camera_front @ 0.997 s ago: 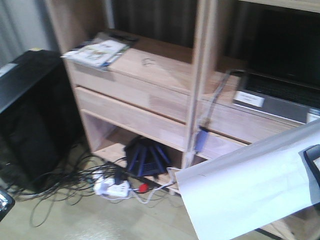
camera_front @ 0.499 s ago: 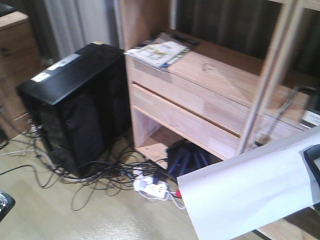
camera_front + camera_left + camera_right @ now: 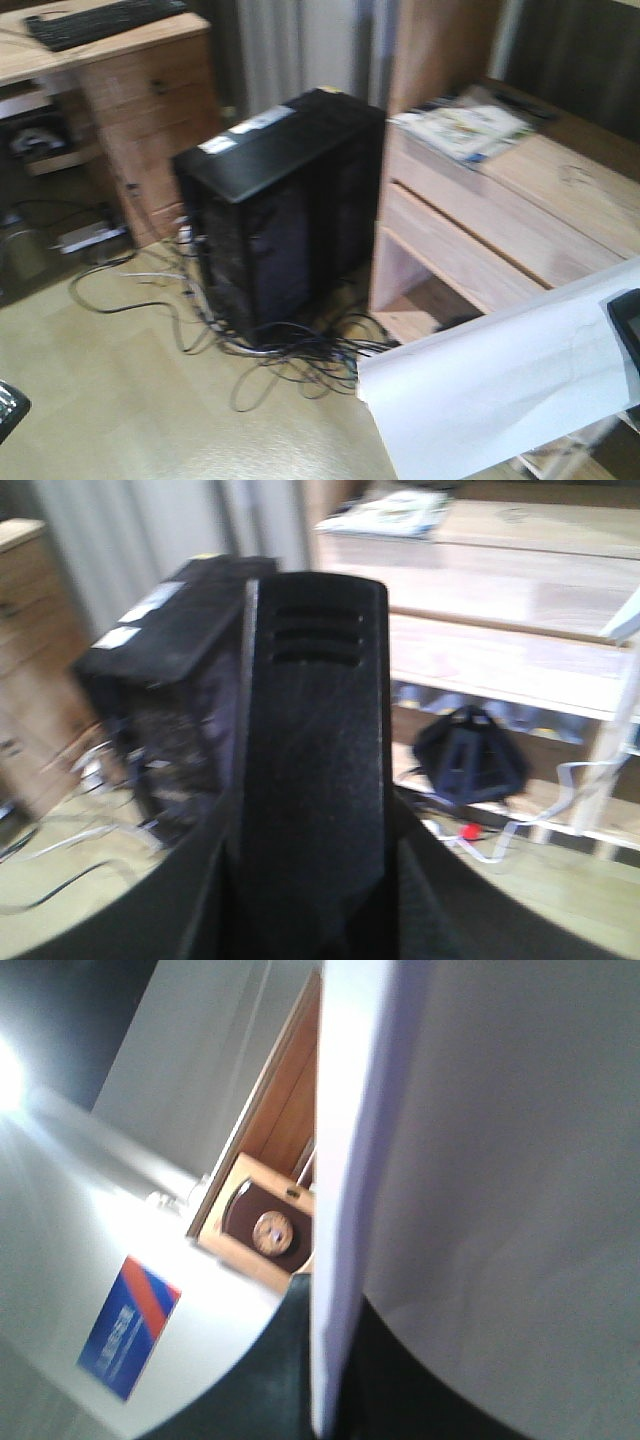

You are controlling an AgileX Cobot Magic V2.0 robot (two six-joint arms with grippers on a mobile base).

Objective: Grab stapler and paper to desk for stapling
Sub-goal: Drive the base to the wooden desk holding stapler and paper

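Right gripper (image 3: 626, 335): clamped on the right edge of the big plain white paper sheet (image 3: 500, 385). Only a dark bit of it pokes in at the right of the front view.
Left gripper (image 3: 310, 915): closed on the small black plastic stapler (image 3: 310, 730), with the dark fingers (image 3: 190, 910) hugging it on both sides in the wrist view.
Shelving: light wooden shelving unit (image 3: 520, 210) on the right, pretty blurry.
Desk: wide light wooden desk (image 3: 150, 100) with drawers, far left. Neither paper nor stapler is on it, and both are well apart from it.
Tower: boxy black computer tower (image 3: 280, 210) on the floor between the desk and the shelving unit, white stickers on its top.
Paper: up in the air and tilted, in front of the shelving unit's lower right part. The right wrist view gets it close up, at a slant.
Cables: messy dark cable tangle (image 3: 290, 360) on the floor at the tower's base.
Magazines: glossy printed magazine stack (image 3: 465, 130) at the left corner of the shelving unit's ledge.
Keyboard: flat black keyboard (image 3: 100, 20) on the desk top, near its front edge.
Stapler: sits between the fingers, three short grooves near its upper end.
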